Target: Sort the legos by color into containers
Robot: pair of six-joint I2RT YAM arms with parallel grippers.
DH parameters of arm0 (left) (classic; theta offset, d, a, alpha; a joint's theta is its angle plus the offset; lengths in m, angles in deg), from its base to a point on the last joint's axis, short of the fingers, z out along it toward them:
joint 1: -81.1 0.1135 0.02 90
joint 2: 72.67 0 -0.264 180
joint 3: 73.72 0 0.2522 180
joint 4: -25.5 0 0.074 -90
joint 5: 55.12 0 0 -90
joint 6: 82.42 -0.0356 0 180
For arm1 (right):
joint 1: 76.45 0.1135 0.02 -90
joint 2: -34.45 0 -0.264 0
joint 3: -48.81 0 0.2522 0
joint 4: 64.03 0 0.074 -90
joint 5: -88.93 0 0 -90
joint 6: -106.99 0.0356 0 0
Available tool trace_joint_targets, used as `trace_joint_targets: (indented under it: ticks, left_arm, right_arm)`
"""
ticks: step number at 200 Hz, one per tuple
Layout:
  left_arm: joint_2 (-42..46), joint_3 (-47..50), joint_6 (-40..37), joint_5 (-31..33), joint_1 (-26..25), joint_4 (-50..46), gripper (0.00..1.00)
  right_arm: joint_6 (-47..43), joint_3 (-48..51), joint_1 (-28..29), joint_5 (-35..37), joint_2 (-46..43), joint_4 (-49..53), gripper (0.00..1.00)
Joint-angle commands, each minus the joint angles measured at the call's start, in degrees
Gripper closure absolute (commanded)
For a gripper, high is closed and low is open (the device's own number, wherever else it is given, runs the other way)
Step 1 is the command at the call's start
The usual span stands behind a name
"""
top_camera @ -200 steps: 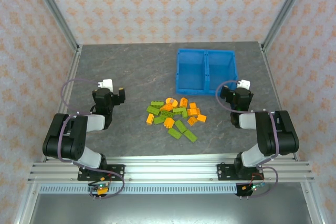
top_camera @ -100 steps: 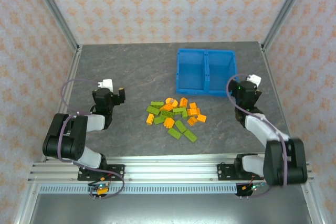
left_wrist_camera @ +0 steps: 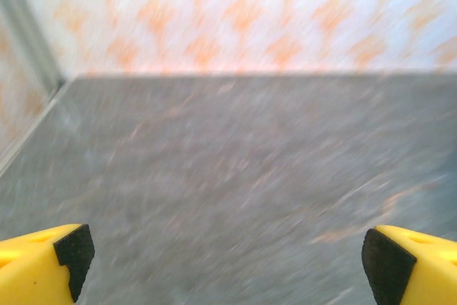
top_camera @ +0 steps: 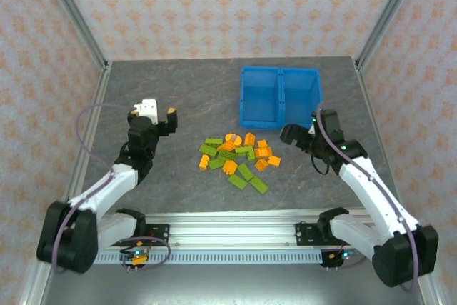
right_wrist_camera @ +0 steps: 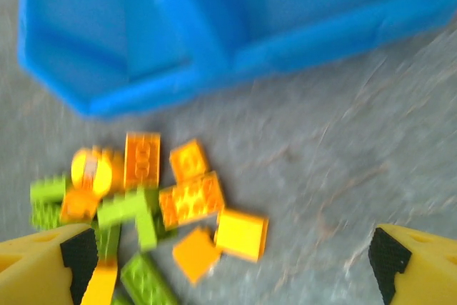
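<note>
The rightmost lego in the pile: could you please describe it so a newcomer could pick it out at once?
On the grey table, a pile of legos lies in front of the blue bin. Follow it toward the right arm's side. The last lego is orange, jutting past the others.

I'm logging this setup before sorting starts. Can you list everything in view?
Green bricks: roughly ten, olive-green, mixed heap at table centre.
Orange bricks: roughly ten, orange, same heap.
Bin: one, blue, two compartments with no bricks inside, behind the heap to the right.
Table: one, grey stone pattern.
Arms: two, black and white, left arm and right arm at the near edge.
Left tool: one, yellow-tipped, open, holding nothing, over bare table.
Right tool: one, yellow-tipped, open, holding nothing, right of heap.
</note>
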Motion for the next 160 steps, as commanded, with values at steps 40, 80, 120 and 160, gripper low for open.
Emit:
trace_joint_targets:
  ticks: [40,80,120,160]
  left_arm:
    - [7.1,-22.2,-21.8,-22.0,-25.8,-37.6,0.01]
    - [9.4,-27.0,-40.7,-19.5,-40.9,-58.0,0.01]
    - [5.8,-25.5,-51.0,-23.7,-41.8,-58.9,0.0]
    - [0.1,-23.3,-51.9,-21.1,-41.7,-55.5,0.01]
  right_arm:
    - [-2.9,-3.6,9.6,-0.4,14.3,3.0,0.02]
    - [-1.1,-2.6,10.7,7.9,20.8,2.0,0.08]
    - [3.0,0.3,10.6,6.7,25.2,-5.9,0.11]
    - [7.1,0.8,10.6,6.9,30.2,-9.0,0.2]
